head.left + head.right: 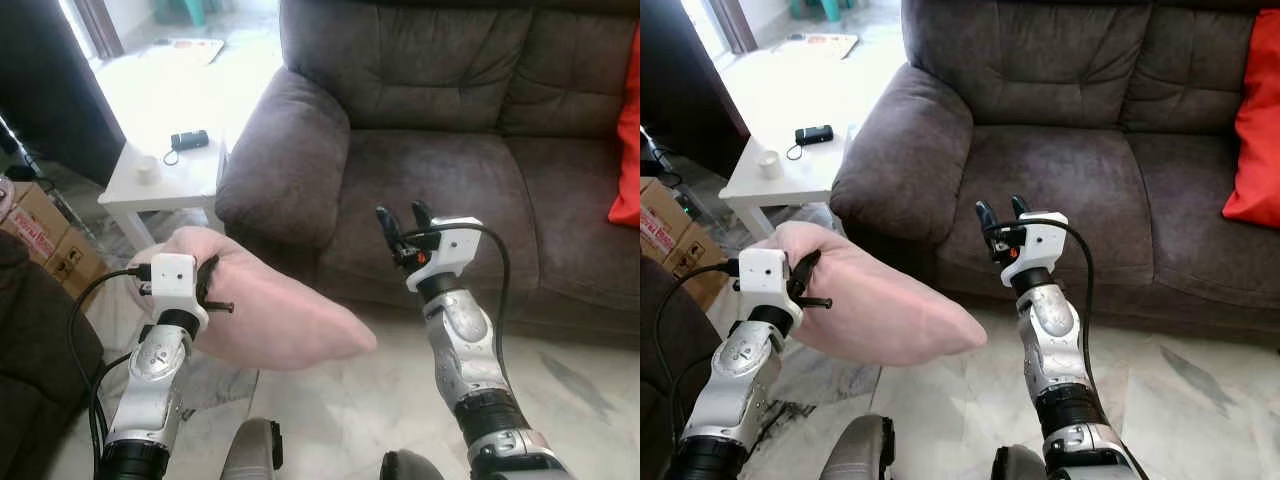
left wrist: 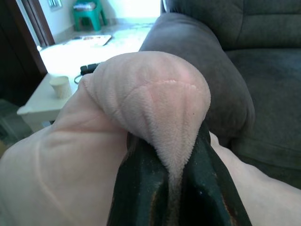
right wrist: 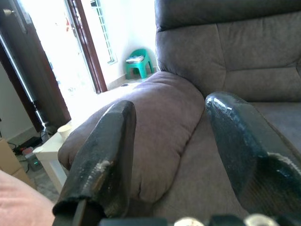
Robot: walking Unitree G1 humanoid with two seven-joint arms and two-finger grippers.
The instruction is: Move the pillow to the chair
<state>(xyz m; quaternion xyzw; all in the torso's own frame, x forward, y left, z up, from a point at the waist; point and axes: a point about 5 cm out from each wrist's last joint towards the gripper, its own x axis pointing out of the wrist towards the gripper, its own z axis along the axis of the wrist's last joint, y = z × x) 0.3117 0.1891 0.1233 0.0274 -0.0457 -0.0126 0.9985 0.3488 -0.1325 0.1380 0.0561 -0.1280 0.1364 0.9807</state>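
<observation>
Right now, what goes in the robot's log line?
left gripper: shut on pink pillow | right gripper: open, free | ahead: brown sofa

Box (image 1: 40, 235): red print on a white label and small black handling marks on the brown side — too blurred and small to read.
Other surfaces: no text, brand, number or sign can be read — neither on the table (image 1: 165, 185) nor on the sofa (image 1: 440, 150).

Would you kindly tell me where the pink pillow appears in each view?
Left eye: pink pillow lower left, in left tool.
Right eye: lower left.
Left wrist: pinched between fingers.
Right wrist: bottom-left corner.
Shared landmark: sofa armrest.
</observation>
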